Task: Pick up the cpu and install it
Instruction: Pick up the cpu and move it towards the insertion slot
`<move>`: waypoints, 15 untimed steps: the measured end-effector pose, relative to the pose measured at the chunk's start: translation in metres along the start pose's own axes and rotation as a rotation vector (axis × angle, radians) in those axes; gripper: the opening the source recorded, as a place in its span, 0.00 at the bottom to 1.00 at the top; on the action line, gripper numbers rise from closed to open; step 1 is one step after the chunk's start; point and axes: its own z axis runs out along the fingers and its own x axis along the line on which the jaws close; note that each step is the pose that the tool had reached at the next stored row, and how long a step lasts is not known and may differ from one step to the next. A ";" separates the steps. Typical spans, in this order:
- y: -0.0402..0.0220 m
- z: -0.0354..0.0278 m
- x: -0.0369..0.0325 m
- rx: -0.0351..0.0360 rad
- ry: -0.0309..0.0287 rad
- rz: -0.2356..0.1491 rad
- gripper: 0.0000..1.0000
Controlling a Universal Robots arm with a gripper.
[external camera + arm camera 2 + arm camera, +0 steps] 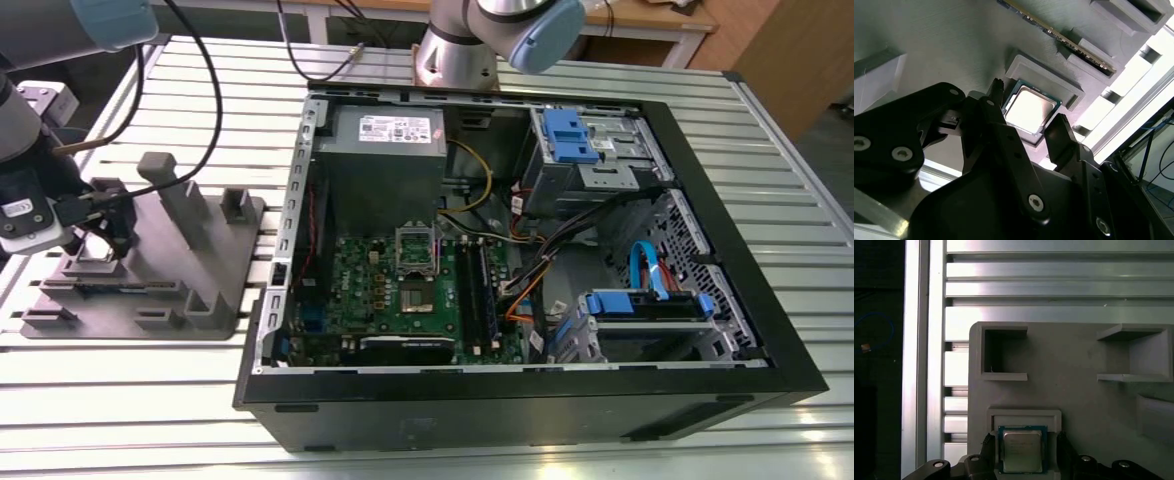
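Your gripper (1028, 104) stands open, one finger (998, 97) off each of two opposite edges of the cpu (1031, 108). The cpu lies flat in a raised square pocket of the grey fixture (1079, 350), and the first wrist view shows a narrow gap on either side. The exterior view adds the open computer case (467, 412), well apart toward the exterior view's right.
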 end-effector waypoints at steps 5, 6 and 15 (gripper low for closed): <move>0.0000 0.0000 0.0004 0.0000 -0.0002 0.000 0.60; 0.0000 0.0000 0.0005 0.0000 -0.0001 0.000 0.60; 0.0000 0.0000 0.0008 0.0001 -0.0001 0.000 0.52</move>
